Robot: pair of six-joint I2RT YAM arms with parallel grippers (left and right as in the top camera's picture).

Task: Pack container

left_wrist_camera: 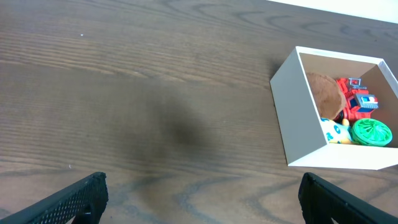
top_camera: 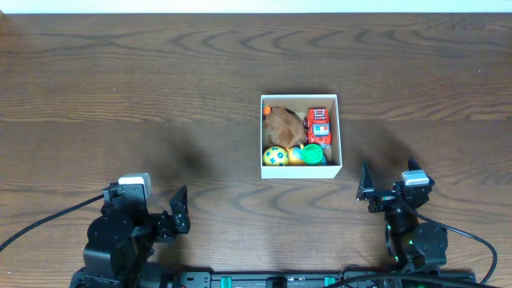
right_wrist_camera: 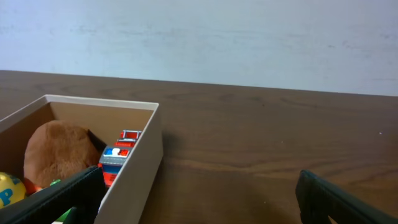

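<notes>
The container, a square white-walled box, stands at the table's middle right. It holds a brown plush toy, a red toy truck, a yellow ball and a green round toy. It also shows in the left wrist view and the right wrist view. My left gripper is open and empty at the front left, well away from the box. My right gripper is open and empty just front right of the box.
Dark wood table all around. A pale wall lies beyond the far edge. Cables trail from both grippers' wrists.
</notes>
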